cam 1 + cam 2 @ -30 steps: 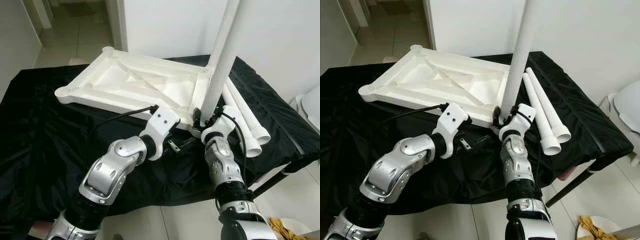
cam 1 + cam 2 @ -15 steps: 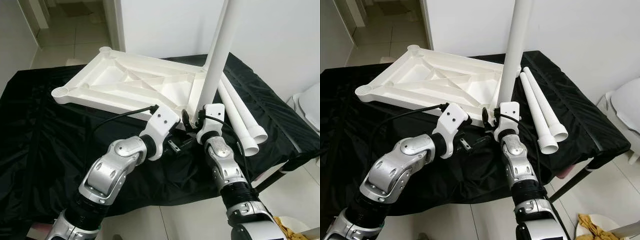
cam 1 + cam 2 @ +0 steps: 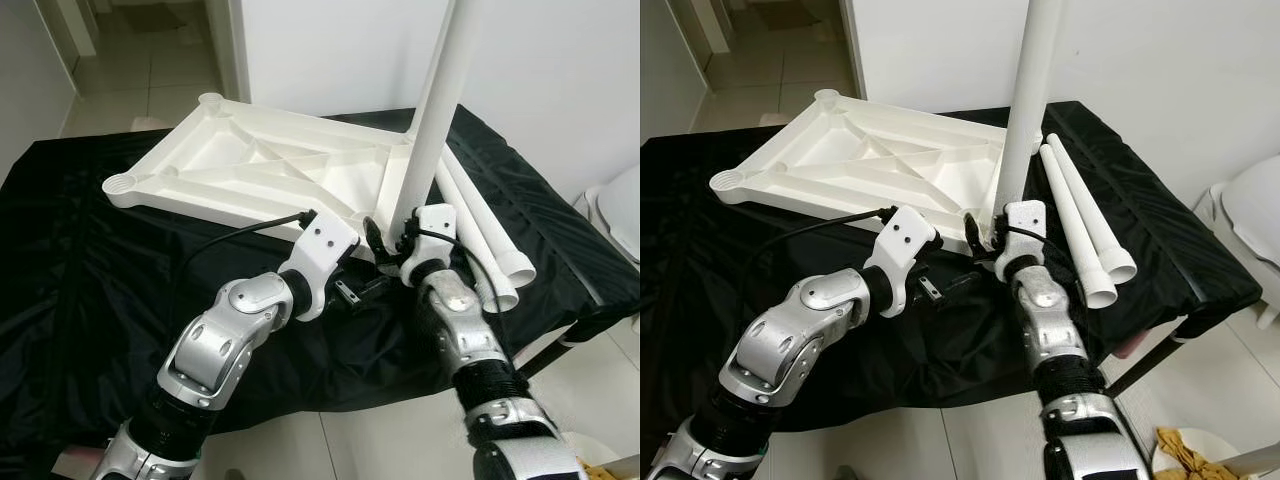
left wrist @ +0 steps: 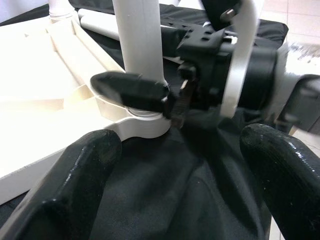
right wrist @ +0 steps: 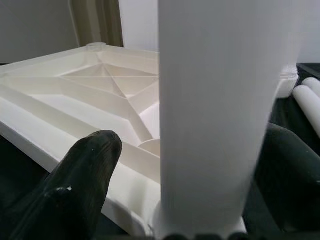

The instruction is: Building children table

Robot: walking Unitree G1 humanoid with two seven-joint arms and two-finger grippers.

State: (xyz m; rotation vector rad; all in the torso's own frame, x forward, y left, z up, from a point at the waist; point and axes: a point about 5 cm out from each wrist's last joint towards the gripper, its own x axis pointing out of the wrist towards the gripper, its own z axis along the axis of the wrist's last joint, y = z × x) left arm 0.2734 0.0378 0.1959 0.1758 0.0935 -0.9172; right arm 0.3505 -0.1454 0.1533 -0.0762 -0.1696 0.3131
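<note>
The white table leg [image 3: 432, 120] stands upright, its long axis near vertical with a slight lean, its lower end seated in the near right corner socket of the white tabletop [image 3: 270, 170]. Its upper end runs out of the head views. The tabletop lies upside down on the black cloth [image 3: 90, 290], ribbed underside facing up, long side running from my left toward my right. Round sockets show at its far corner and its left corner, both unfilled as far as I can see.

My right gripper [image 3: 992, 232] is at the base of the leg. In the right wrist view one finger [image 5: 75, 190] sits on one side of the leg and the other finger on the opposite side, so the leg is between them; whether the pads press on it I cannot tell.

My left gripper [image 4: 180, 165] hovers just beside the same corner, low over the cloth, fingers spread wide and grasping nothing.

Two more white legs [image 3: 1085, 235] lie side by side on the cloth to the right of the upright one, long axes pointing away from me and slightly left, open ends toward me. Beyond the work surface is tiled floor [image 3: 150, 70] and a white wall [image 3: 560, 90].
</note>
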